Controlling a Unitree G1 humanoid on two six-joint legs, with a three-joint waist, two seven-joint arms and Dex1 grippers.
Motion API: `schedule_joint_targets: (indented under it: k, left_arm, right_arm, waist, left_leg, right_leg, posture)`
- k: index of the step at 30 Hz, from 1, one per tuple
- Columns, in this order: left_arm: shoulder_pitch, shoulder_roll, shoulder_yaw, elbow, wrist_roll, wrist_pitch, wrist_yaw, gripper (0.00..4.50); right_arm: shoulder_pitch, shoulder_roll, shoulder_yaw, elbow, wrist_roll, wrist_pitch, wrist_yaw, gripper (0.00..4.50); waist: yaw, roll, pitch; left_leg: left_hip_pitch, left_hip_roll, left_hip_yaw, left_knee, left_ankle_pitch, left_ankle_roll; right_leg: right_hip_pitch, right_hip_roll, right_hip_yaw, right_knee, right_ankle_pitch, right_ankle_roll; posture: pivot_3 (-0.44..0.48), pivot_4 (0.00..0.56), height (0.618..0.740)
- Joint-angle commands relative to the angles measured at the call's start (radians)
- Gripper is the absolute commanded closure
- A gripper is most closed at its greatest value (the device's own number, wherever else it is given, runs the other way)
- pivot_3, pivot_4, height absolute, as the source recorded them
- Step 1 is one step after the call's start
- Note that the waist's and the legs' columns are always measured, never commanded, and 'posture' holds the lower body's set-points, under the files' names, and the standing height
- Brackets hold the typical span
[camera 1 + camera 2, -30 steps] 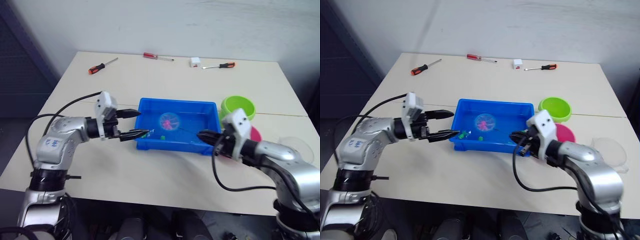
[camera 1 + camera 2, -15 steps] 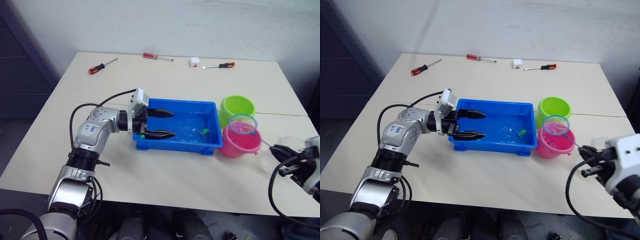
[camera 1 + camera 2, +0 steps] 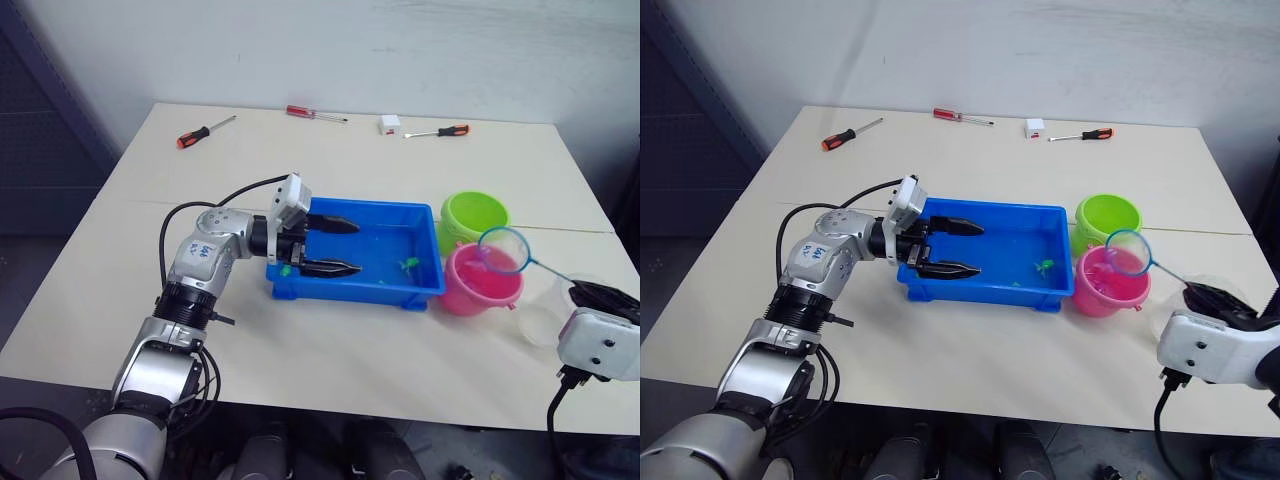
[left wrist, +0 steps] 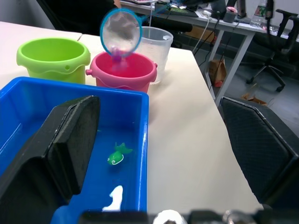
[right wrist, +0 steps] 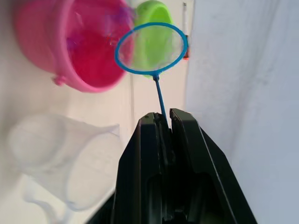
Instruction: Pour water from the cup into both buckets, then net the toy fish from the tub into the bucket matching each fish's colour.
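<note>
Right gripper [image 5: 163,122] clamps the net [image 3: 502,250] above the pink bucket [image 3: 483,283], right of centre; left gripper [image 3: 337,247] gapes over the tub [image 3: 360,292].

Silver arms; white wrist blocks; black cables; black fingers [image 3: 340,269].

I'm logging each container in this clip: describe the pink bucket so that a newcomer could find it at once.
Start at the blue tub in the table's middle. At its right end stand two small buckets; the pink bucket is the nearer one, in front of the lime green bucket, with the net hanging over it.
</note>
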Motion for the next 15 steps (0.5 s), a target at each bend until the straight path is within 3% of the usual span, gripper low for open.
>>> schedule_joint_targets:
  k: [1,5,7,9,15]
  left_arm:
    - [-0.017,-0.002,0.019,-0.003,0.001,-0.016,-0.007,0.07]
    - [-0.020,0.002,0.026,0.004,0.004,-0.021,0.001,0.07]
    - [-0.018,0.006,0.028,0.003,0.004,-0.019,0.003,0.07]
    - [-0.012,0.017,0.025,0.003,0.012,-0.023,0.002,0.07]
    - [0.021,0.052,0.025,-0.018,0.033,-0.024,0.006,0.07]
  right_arm:
    - [-0.002,0.011,-0.048,0.036,-0.028,-0.080,0.030,4.50]
    - [-0.025,0.030,-0.033,0.037,-0.043,-0.145,0.038,4.50]
    - [-0.103,0.074,-0.027,0.023,0.032,-0.055,0.028,4.50]
    - [-0.200,0.127,-0.001,-0.017,0.154,0.094,0.034,4.50]
    - [-0.535,0.285,0.145,-0.215,0.658,0.850,0.021,4.50]
  waist:
    - [0.005,0.000,0.000]
    - [0.013,0.000,0.000]
    - [0.010,0.000,0.000]
    - [0.009,-0.001,0.000]
    - [0.005,0.000,0.000]
  left_leg:
    - [0.000,0.000,0.000,0.000,0.000,0.000]
    - [0.000,0.000,-0.001,-0.001,0.000,-0.001]
    - [0.000,0.000,0.000,0.000,0.000,-0.001]
    - [0.001,0.000,0.000,0.000,0.000,-0.001]
    - [0.003,0.002,-0.001,0.001,0.001,-0.002]
  right_leg:
    - [0.000,0.000,0.000,0.000,0.000,0.000]
    - [0.000,0.001,-0.001,0.001,0.000,0.000]
    - [0.000,0.000,0.000,0.001,0.000,0.000]
    - [0.000,0.000,0.000,0.001,0.000,0.000]
    - [0.000,0.000,-0.001,0.005,-0.001,-0.002]
  posture:
    - [0.000,0.150,0.740]
    - [0.000,0.150,0.740]
    - [0.000,0.150,0.740]
    - [0.000,0.150,0.740]
    - [0.000,0.150,0.740]
